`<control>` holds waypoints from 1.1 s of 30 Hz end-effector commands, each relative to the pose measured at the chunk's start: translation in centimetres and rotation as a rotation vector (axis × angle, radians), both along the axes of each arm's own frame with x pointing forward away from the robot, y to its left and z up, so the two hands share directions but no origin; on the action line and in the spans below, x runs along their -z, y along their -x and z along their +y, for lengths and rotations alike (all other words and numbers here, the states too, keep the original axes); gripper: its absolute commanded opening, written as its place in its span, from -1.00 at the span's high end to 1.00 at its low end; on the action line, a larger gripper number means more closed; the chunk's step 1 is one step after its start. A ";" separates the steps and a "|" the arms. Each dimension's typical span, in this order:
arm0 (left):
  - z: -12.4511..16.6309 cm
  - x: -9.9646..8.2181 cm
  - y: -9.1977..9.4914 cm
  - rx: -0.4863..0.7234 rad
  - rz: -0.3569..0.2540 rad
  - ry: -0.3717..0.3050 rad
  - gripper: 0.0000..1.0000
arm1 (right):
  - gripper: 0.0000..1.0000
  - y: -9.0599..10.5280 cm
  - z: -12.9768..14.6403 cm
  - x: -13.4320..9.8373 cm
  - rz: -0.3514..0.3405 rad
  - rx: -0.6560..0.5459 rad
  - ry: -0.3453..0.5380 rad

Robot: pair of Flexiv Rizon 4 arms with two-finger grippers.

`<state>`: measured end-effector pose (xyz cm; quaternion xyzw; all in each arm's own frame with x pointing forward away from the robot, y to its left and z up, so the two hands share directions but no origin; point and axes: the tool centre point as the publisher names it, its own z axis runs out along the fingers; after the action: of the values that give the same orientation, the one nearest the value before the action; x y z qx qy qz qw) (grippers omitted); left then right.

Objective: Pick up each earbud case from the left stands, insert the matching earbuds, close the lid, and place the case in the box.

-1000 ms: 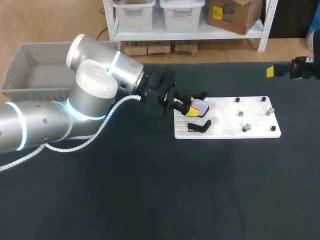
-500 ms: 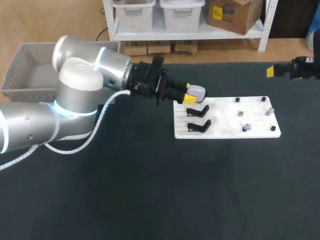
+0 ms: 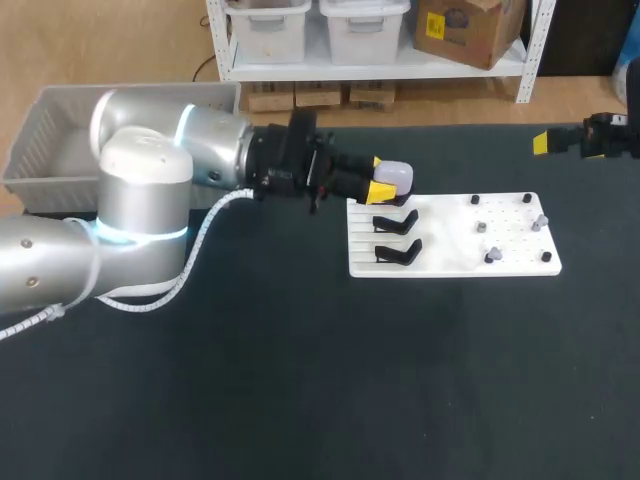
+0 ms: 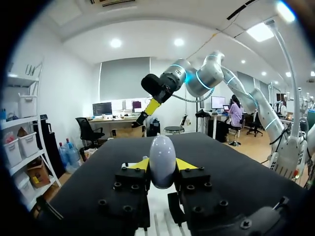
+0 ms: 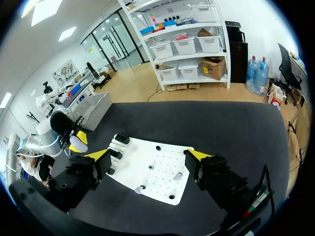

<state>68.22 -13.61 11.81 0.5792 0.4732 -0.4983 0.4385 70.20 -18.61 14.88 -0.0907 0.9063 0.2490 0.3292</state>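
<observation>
1. The earbud case [image 3: 394,176] is clamped between the yellow tips of the left gripper [image 3: 380,189]. Its long axis seems to run out along the fingers, and it is held above the rearmost of the three black stands.
2. The small grey earbuds [image 3: 490,256] lie on the far side of the white board [image 3: 450,262]. They are nearer the right gripper [image 3: 545,143], which hangs wide open and empty beyond the board.
3. The box [image 3: 60,150] sits behind the left arm.

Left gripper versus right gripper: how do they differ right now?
The left gripper is shut on the pale earbud case; the right gripper is open and empty. The left gripper sits by the white board's stand end; the right gripper is off past its other end. Both have yellow tips.
</observation>
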 end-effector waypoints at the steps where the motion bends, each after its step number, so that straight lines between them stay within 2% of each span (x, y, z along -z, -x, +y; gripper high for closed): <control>1: 0.0 -0.1 0.4 -0.053 0.001 0.033 1.00 | -1.00 0.1 0.0 -0.1 0.000 0.002 0.002; 12: 0.0 0.2 0.1 -0.042 0.033 0.039 1.00 | -1.00 0.1 0.0 -0.1 0.000 0.002 0.002; 26: 0.0 0.2 0.1 -0.042 0.033 0.039 1.00 | -1.00 0.0 0.1 -0.5 -0.008 -0.015 -0.008; 29: 0.0 0.2 0.1 -0.042 0.033 0.039 1.00 | -1.00 0.9 0.9 -1.5 -0.031 -0.050 0.004; 33: 0.0 0.2 0.1 -0.042 0.033 0.039 1.00 | -1.00 3.3 2.3 -2.0 -0.032 -0.092 0.004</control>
<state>68.09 -13.66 11.66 0.5526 0.4830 -0.5078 0.4510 68.71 -16.35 16.08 -0.1341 0.8983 0.2555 0.3313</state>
